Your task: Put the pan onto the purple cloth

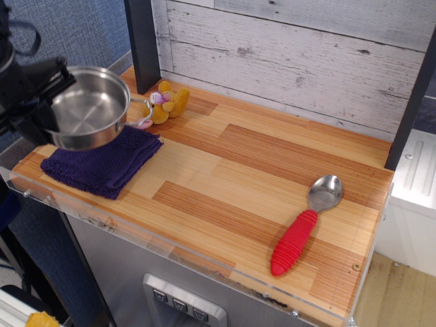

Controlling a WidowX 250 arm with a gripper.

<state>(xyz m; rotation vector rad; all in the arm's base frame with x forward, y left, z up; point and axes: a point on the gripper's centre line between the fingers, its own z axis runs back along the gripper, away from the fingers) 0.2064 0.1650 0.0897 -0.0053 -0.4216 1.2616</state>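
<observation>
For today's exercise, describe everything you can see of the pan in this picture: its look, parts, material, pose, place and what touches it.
The pan is a round, shallow pot of shiny metal, apparently stainless steel, with an empty, reflective inside. One thin wire loop handle shows on its right side; the other side is hidden by the dark hand, which holds it at the left rim. It is tilted, its opening facing the camera, and appears to hang over the back left part of the purple cloth. Whether its base touches the cloth cannot be told.

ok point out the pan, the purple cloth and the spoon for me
pan (85, 112), the only camera view, on its shiny inner floor
purple cloth (102, 167), same view, on the bare front part of the towel
spoon (294, 241), same view, on its red ribbed handle
</observation>
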